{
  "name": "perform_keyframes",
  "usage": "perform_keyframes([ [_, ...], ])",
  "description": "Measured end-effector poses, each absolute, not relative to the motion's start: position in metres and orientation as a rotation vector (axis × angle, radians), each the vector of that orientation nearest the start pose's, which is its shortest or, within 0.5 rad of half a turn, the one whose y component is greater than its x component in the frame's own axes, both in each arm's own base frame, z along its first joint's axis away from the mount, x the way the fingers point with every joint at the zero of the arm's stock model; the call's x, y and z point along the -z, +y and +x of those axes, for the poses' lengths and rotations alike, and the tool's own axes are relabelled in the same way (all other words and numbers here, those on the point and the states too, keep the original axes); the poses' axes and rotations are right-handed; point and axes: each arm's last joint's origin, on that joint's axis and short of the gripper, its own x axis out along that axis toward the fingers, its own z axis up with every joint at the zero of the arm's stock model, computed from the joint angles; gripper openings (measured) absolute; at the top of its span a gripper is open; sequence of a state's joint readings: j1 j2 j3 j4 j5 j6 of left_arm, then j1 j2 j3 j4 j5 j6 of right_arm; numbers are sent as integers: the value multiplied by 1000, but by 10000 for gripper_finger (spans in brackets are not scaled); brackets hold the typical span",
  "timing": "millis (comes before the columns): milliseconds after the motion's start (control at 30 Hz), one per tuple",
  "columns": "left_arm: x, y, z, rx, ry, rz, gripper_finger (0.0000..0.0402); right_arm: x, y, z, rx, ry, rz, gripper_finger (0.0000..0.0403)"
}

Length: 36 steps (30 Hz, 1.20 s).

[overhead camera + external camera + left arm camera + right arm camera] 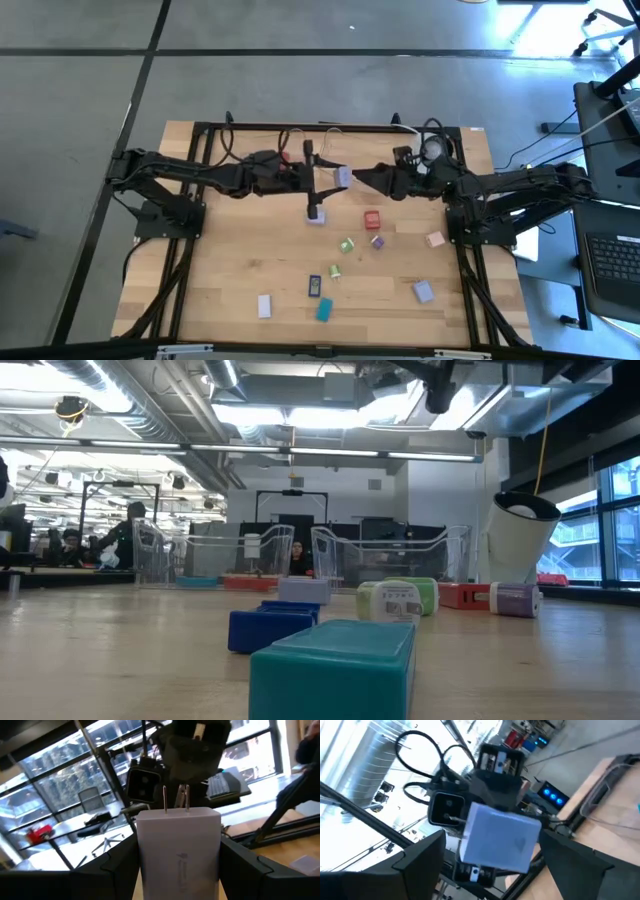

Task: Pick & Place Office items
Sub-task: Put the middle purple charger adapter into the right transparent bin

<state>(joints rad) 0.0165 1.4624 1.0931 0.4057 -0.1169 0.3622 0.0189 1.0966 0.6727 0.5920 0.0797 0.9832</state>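
Left gripper: raised over the table's far middle, at about 12 o'clock from the scattered pieces; its fingers are closed on the sides of a white plug adapter, two metal prongs pointing away from the wrist.
Right gripper: just at 3 o'clock of the adapter, facing the left one; its fingers are spread wide with nothing between them, the adapter seen beyond them, apart.
Pieces on table: red block near the middle; lilac block at its 9 o'clock and green piece at its 7 to 8 o'clock; pink block toward 3 o'clock.
Near edge: dark blue block, teal block, white block, pale lilac block.
White cylinder: stands tilted in the low view, right of the red block.
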Motion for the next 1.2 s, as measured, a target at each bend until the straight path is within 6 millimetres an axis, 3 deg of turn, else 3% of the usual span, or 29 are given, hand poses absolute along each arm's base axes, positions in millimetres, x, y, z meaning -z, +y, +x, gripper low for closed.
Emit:
perform_keyframes([
  [300, -347, 11, 337, -128, -118, 420, 221, -307, 1, 247, -16, -212, 989, 324],
  [733, -347, 18, 337, -146, -109, 430, 221, -303, 1, 260, -57, -272, 1024, 324],
  [1200, -340, 22, 342, -127, -96, 435, 221, -304, 1, 260, -79, -304, 1023, 324],
])
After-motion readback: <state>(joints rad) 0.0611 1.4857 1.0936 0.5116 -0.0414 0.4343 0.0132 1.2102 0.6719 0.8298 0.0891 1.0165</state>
